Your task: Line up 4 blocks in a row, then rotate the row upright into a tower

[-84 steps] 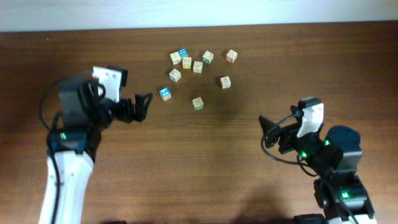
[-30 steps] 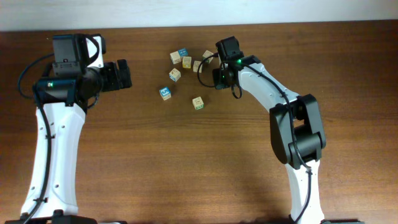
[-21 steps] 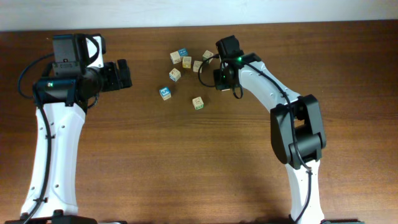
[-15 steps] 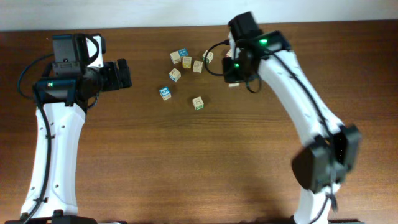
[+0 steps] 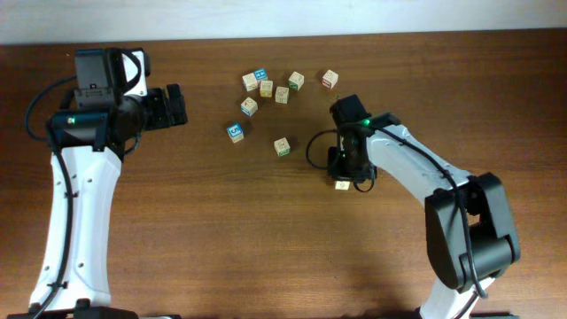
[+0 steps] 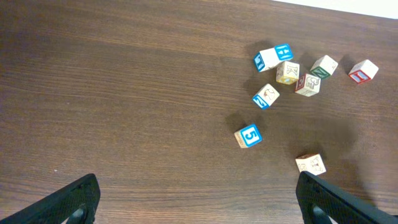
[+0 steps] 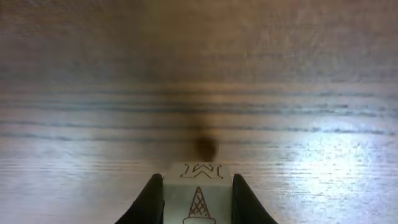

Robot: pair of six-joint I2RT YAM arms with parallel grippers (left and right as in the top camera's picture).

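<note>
My right gripper (image 5: 342, 180) is shut on a cream block (image 5: 342, 185), low over the wood in front of the other blocks. In the right wrist view this block (image 7: 198, 173) shows a W and an ice-cream cone, with a dark finger (image 7: 151, 199) pressed on each side. A blue-and-white "5" block (image 5: 235, 133), a green-printed block (image 5: 282, 146) and a red-printed block (image 5: 330, 79) lie apart on the table. My left gripper (image 5: 177, 106) stands wide open at the left, holding nothing, and the "5" block (image 6: 249, 135) lies ahead of it.
A loose cluster of several like cubes (image 5: 267, 88) sits at the back middle and also shows in the left wrist view (image 6: 287, 72). The right arm (image 5: 416, 168) stretches from the front right across the table. The table's back edge (image 5: 283, 37) runs behind the blocks.
The right gripper closed on the cream block beside the cluster and carried it toward the front. The left arm has moved a little.
</note>
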